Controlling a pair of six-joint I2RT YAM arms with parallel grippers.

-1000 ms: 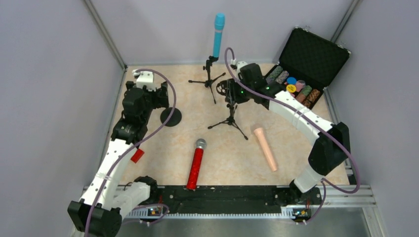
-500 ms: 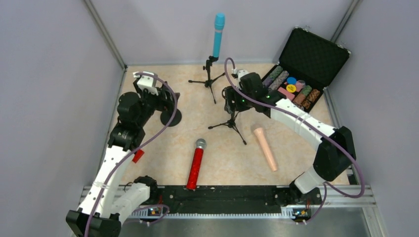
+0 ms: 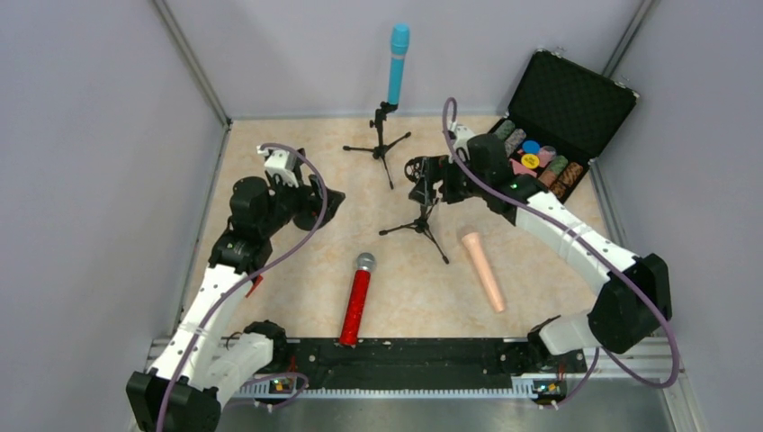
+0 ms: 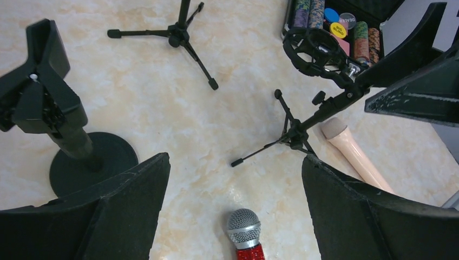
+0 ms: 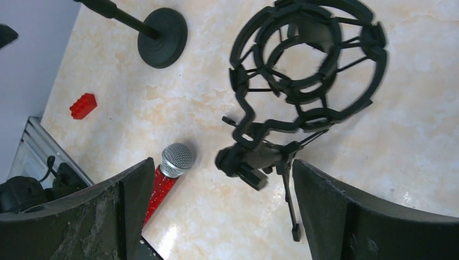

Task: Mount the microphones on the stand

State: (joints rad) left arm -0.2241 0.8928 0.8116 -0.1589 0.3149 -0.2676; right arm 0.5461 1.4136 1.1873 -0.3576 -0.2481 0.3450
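Red microphone lies untouched; right hand has released the stand.

Robot lab test cell, not a home or shop. Plain grey wall panels in aluminium framing box in a beige marble-look bench. Left arm and right arm are bolted to a black rail at the near edge. Mixed props: tripod stand, chip case, red toy brick.
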